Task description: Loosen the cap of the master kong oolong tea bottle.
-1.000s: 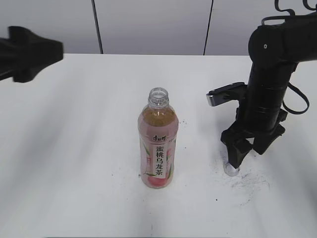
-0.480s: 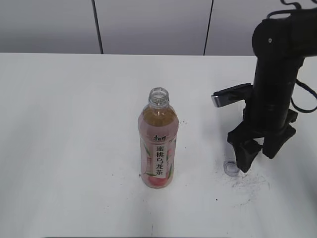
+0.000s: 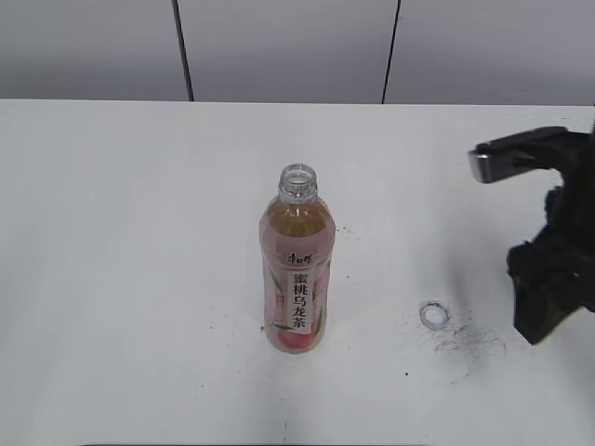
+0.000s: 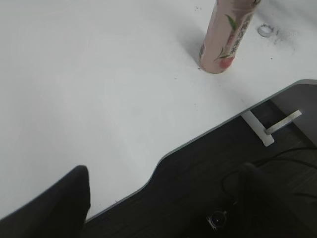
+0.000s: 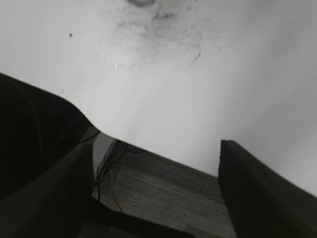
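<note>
The master kong oolong tea bottle (image 3: 296,269) stands upright mid-table with its neck open; the left wrist view shows its lower part (image 4: 225,39). The cap (image 3: 433,315) lies on the table to the bottle's right, apart from it. It also shows in the left wrist view (image 4: 265,30) and, partly, at the top edge of the right wrist view (image 5: 142,2). My right gripper (image 3: 542,302) is at the right edge, to the right of the cap, open and empty (image 5: 156,191). My left gripper (image 4: 158,203) is open and empty over the table's front edge, out of the exterior view.
The white table (image 3: 139,279) has dark scuff marks (image 3: 469,342) near the cap. Its front edge (image 4: 198,139) is curved, with dark floor and cables below. A grey panelled wall (image 3: 279,46) stands behind.
My right gripper let go of the cap on the table, then moved right and away from it. My left arm left the exterior view. The bottle has not moved.
</note>
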